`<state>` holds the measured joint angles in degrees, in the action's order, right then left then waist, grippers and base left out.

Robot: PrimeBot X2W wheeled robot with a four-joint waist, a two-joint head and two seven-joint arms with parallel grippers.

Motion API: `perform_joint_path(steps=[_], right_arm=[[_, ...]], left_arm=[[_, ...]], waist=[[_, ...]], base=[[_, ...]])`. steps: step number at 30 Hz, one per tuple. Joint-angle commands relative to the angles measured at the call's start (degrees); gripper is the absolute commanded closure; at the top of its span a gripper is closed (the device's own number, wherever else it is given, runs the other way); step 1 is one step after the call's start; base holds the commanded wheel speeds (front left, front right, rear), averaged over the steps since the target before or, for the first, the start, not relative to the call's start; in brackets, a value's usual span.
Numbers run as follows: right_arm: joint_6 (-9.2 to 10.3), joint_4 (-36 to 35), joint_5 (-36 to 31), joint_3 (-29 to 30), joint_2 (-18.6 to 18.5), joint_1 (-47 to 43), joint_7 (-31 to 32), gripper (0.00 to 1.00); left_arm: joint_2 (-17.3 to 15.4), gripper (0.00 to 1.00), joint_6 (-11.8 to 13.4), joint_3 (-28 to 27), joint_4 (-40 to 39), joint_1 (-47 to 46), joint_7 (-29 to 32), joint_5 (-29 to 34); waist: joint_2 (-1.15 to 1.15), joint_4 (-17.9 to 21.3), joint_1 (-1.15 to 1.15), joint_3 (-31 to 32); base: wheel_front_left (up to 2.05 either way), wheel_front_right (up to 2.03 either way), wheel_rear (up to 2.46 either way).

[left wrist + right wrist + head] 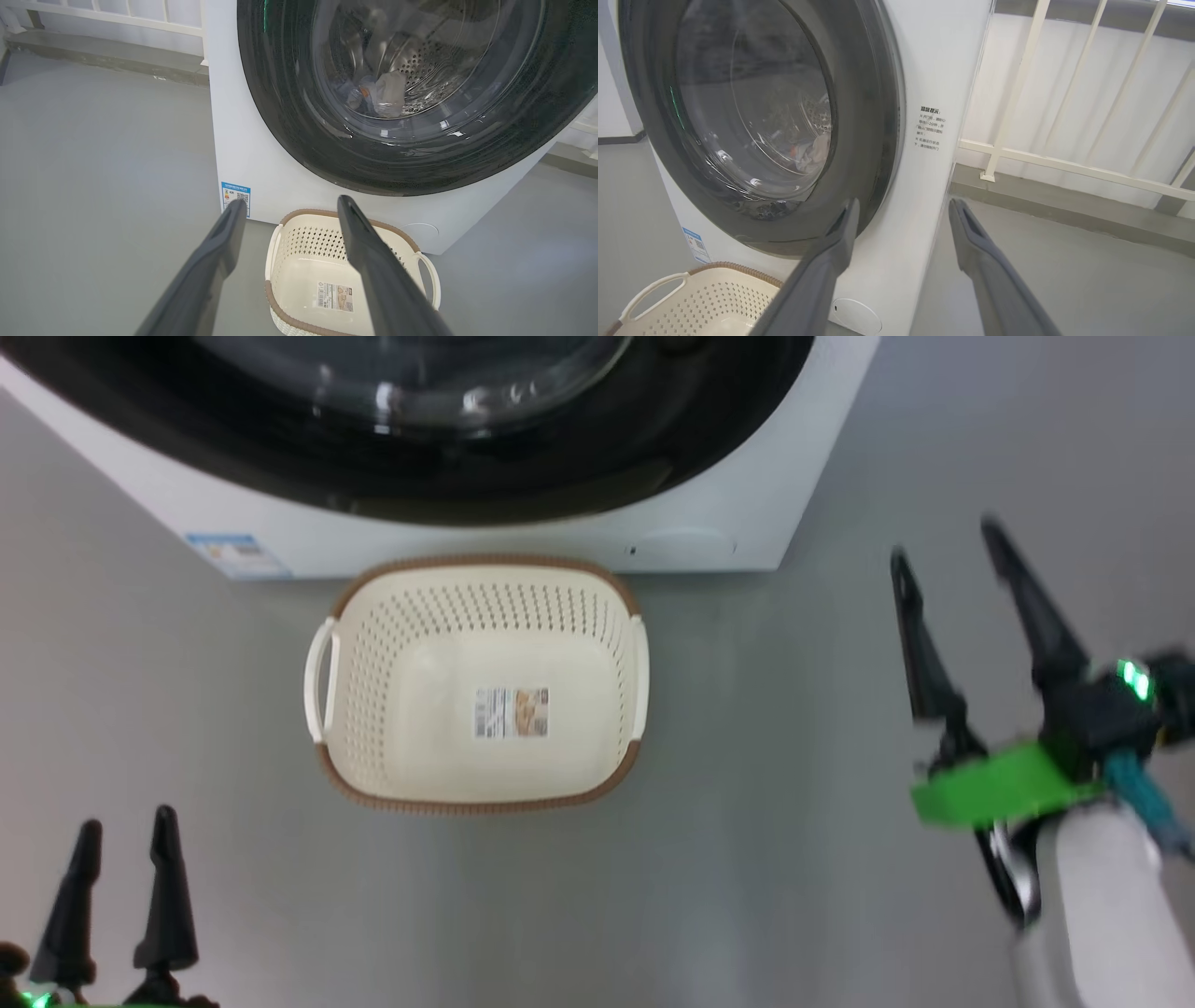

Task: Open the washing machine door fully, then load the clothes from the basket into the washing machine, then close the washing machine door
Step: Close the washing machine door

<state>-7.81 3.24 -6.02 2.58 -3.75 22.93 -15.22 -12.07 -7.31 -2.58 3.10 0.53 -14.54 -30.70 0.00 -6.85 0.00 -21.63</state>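
Observation:
The washing machine stands white and large at the top of the head view. Its door, a glossy black ring around a clear glass bowl, lies shut against the front. Through the glass the clothes show as a pale bundle in the steel drum, also seen in the right wrist view. The cream basket with a brown rim sits on the floor right before the machine, holding nothing but its label sticker. My left gripper is open at the lower left, and my right gripper is open right of the basket, both holding nothing.
Grey floor spreads around the basket on all sides. A white railing on a low grey curb runs behind the machine on its right, and another stretch of railing runs on its left. A blue label marks the machine's lower left corner.

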Motion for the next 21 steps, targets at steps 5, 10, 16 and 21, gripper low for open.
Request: perform_joint_path(steps=[5,10,16,21], right_arm=[[0.32,-4.8,4.0,-1.7,0.9,-11.3,0.2,0.00],[0.32,-6.3,5.0,-1.9,0.9,-19.3,0.2,0.00],[0.32,-8.6,6.8,-2.0,0.9,-25.1,0.2,0.00],[0.32,-9.5,7.4,-1.9,0.9,-29.0,0.2,0.00]], left_arm=[[-0.2,0.00,-0.2,-1.3,0.4,1.7,-0.5,3.0],[1.3,0.00,-0.2,-1.3,1.7,3.7,-0.5,6.0],[3.8,0.00,-0.2,-1.6,2.9,5.4,-0.5,9.5],[5.3,0.00,-0.2,-2.3,3.3,6.6,-0.5,11.3]], waist=[[0.00,5.1,0.00,10.9],[0.00,6.7,0.00,15.5],[0.00,8.0,0.00,19.4],[0.00,8.4,0.00,21.3]], base=[[0.00,0.00,0.00],[0.00,0.00,0.00],[0.00,0.00,0.00],[0.00,0.00,0.00]])
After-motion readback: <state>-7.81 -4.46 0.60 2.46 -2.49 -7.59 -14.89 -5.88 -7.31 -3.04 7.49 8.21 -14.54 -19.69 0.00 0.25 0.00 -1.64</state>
